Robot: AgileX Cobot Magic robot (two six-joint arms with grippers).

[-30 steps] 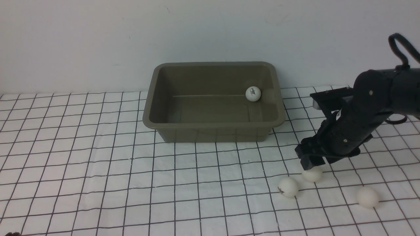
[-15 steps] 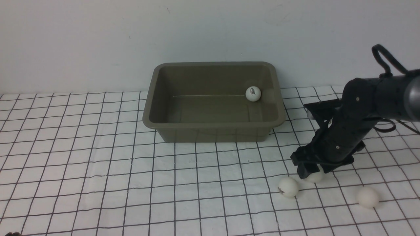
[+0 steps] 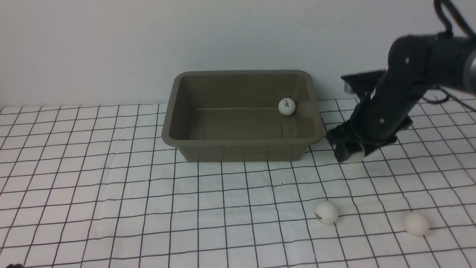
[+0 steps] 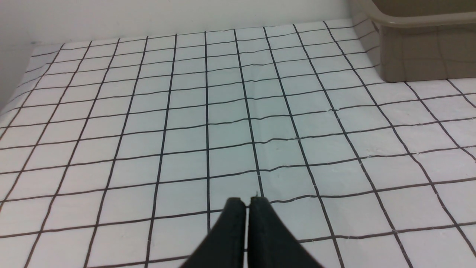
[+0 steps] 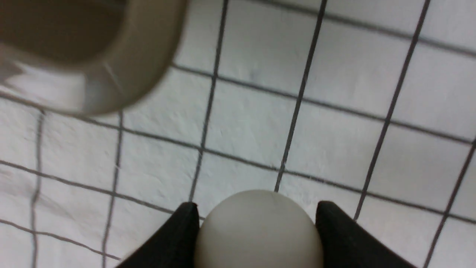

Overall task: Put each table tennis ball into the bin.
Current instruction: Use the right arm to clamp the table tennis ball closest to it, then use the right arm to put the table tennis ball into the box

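The olive-brown bin [image 3: 169, 123] stands at the back of the table with one white table tennis ball [image 3: 286, 106] inside, near its far right corner. My right gripper [image 3: 349, 150] hangs above the cloth just right of the bin, shut on a white ball [image 5: 258, 230] that fills the space between its black fingers [image 5: 174, 238]. The bin's rounded corner [image 5: 145, 56] shows in the right wrist view. Two more balls lie on the cloth at the front right, one with a dark logo [image 3: 326, 212] and a plain one [image 3: 416, 223]. My left gripper [image 4: 247, 203] is shut and holds nothing.
A white cloth with a black grid [image 3: 111, 186] covers the table. A pale wall [image 3: 111, 44] rises directly behind the bin. The bin's side wall [image 4: 420, 56] appears far off in the left wrist view.
My right gripper closed on the ball it hovered over, lifted it off the cloth and carried it back toward the bin's right side. The other balls stayed put.
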